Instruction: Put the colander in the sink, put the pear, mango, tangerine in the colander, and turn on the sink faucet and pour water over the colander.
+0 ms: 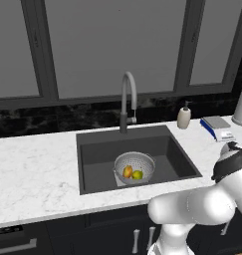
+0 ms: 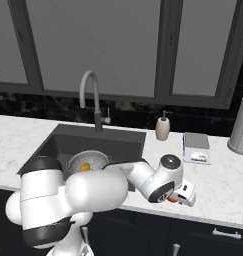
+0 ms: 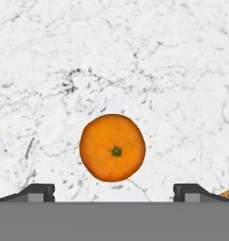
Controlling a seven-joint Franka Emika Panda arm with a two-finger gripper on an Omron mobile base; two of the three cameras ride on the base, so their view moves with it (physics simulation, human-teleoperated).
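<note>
Gripper (image 3: 114, 190) hangs over the tangerine (image 3: 112, 147) with fingers spread wide, one tip either side of the fruit and not touching it; the tangerine sits on the white marble counter (image 3: 64, 56), right of the sink (image 1: 92, 154) near the front edge. Colander (image 1: 135, 166) stands inside the sink, below and forward of the sink faucet (image 1: 127, 99), with the mango (image 1: 127, 172) and pear (image 1: 137, 175) side by side in it.
</note>
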